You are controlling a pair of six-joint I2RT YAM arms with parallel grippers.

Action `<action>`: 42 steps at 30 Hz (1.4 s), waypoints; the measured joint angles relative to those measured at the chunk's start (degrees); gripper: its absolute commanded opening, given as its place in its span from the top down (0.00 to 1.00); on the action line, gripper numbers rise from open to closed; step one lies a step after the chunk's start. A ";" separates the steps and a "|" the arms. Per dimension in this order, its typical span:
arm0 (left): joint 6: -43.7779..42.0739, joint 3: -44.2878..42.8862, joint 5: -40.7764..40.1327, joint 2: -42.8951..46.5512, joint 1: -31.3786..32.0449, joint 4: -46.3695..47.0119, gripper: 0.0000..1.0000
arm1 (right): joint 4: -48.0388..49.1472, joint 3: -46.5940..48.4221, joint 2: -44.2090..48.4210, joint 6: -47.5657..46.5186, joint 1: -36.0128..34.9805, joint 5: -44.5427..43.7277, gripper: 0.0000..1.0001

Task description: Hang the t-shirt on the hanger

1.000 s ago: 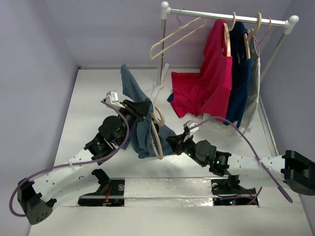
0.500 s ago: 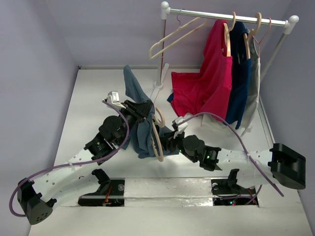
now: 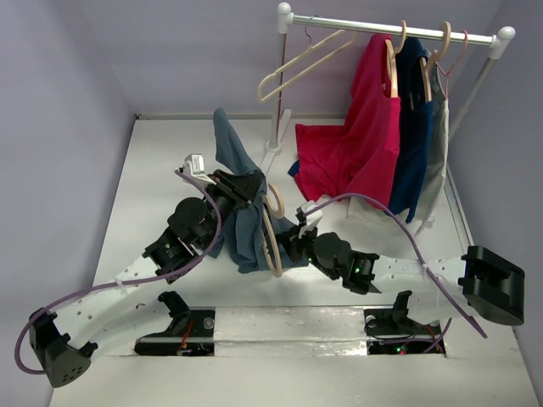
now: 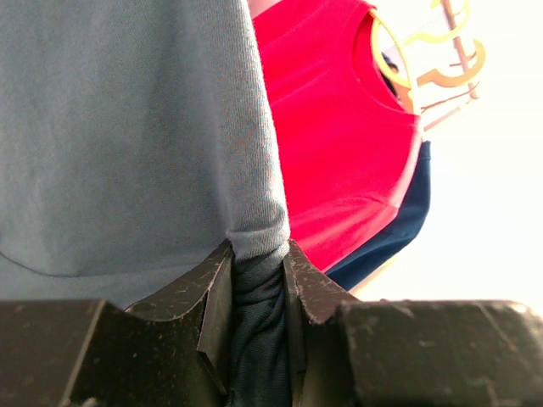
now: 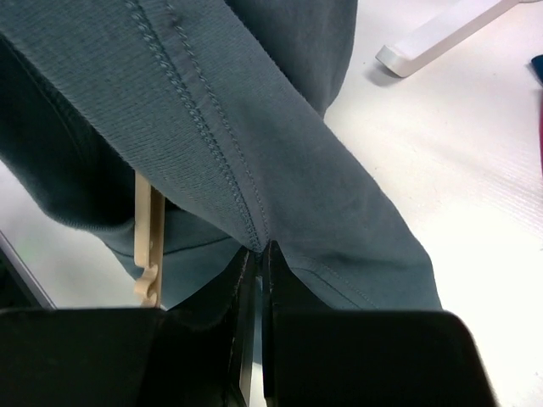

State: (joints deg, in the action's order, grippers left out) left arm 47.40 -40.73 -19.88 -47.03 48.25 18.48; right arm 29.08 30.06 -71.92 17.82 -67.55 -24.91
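The slate-blue t-shirt (image 3: pixel 241 227) hangs bunched at the table's middle, one part sticking up toward the back. The tan hanger (image 3: pixel 271 241) lies against its right side, hook (image 3: pixel 277 200) at the top, partly wrapped by cloth. My left gripper (image 3: pixel 250 188) is shut on a bunch of the t-shirt (image 4: pixel 127 127) and holds it up; the cloth is pinched between its jaws in the left wrist view (image 4: pixel 256 248). My right gripper (image 3: pixel 288 244) is shut on the shirt's stitched hem (image 5: pixel 254 170), the jaws (image 5: pixel 257 248) nearly touching. A bit of the hanger (image 5: pixel 149 246) shows to its left.
A white clothes rack (image 3: pixel 390 29) stands at the back right with a red shirt (image 3: pixel 361 144), a navy shirt (image 3: pixel 416 127) and a pale garment on hangers, plus an empty cream hanger (image 3: pixel 297 66). The rack's foot (image 5: pixel 441 34) is close behind. Walls on the left and at the back.
My right arm has moved left to the shirt's lower right edge beside the hanger and now pinches the hem. My left gripper has held the shirt almost still.
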 measured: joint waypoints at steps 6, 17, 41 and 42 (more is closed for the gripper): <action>-1.01 -3.30 -0.02 -1.11 0.00 -0.22 1.00 | -0.17 -2.21 3.48 1.44 0.00 0.48 1.00; -1.66 -4.20 -3.98 -4.63 -1.77 8.76 1.00 | -1.09 -7.23 9.29 8.61 -3.56 2.91 1.00; -6.47 3.98 -6.93 -7.76 -5.62 26.62 1.00 | -25.57 0.68 22.05 18.10 -13.18 1.05 1.00; -5.57 5.16 -6.56 -7.34 -5.66 26.82 1.00 | -26.21 2.56 20.96 17.59 -13.18 0.74 1.00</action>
State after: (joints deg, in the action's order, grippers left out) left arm 41.82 -35.57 -26.44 -54.37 42.59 45.30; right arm 2.87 32.62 -50.96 35.42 -80.73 -24.16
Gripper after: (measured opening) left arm 0.191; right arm 0.077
